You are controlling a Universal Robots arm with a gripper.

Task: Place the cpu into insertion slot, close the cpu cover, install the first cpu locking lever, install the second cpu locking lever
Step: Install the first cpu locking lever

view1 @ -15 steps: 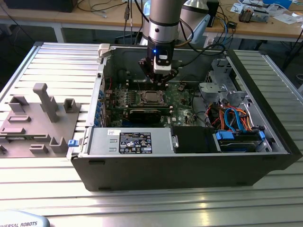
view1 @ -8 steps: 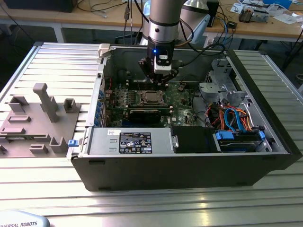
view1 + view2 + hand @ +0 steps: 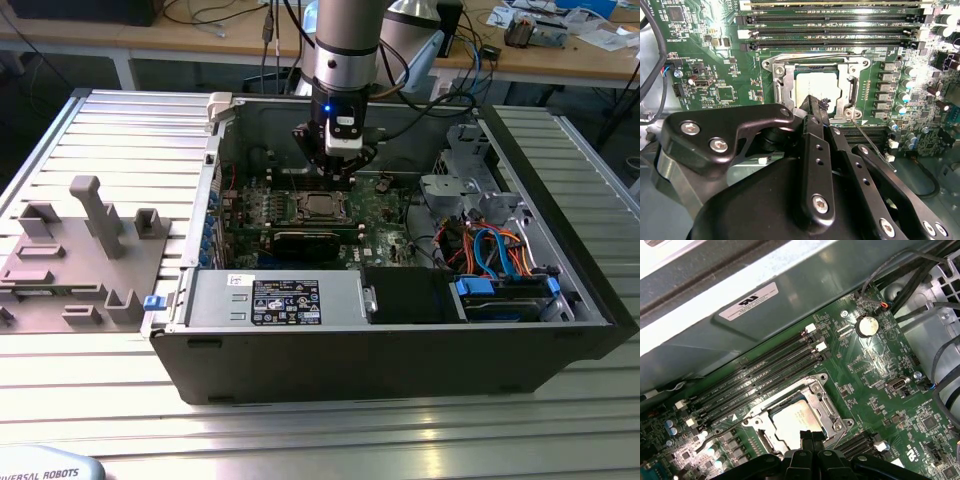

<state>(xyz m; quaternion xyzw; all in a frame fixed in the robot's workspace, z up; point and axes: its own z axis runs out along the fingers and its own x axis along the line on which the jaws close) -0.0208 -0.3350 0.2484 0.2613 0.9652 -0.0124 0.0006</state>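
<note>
The cpu [image 3: 816, 84] [image 3: 789, 421], a silver-grey square, lies in the insertion slot [image 3: 854, 93] on the green motherboard [image 3: 385, 195]. The silvery cpu cover [image 3: 782, 75] [image 3: 828, 411] lies flat around it, with the chip showing through its window. One thin wire lever [image 3: 873, 144] [image 3: 716, 438] slants away from a socket corner. The other lever [image 3: 815, 54] runs along the socket side nearest the memory slots. My gripper [image 3: 335, 168] [image 3: 816, 106] [image 3: 811, 436] hangs just above the socket edge, shut with nothing between its fingers.
Long black memory slots [image 3: 830, 20] run beside the socket. The open case holds a power supply [image 3: 275, 298] at the front and a drive cage with blue and orange cables [image 3: 500, 250] on the exterior view's right. A grey fixture block [image 3: 85, 250] sits on the table at the left.
</note>
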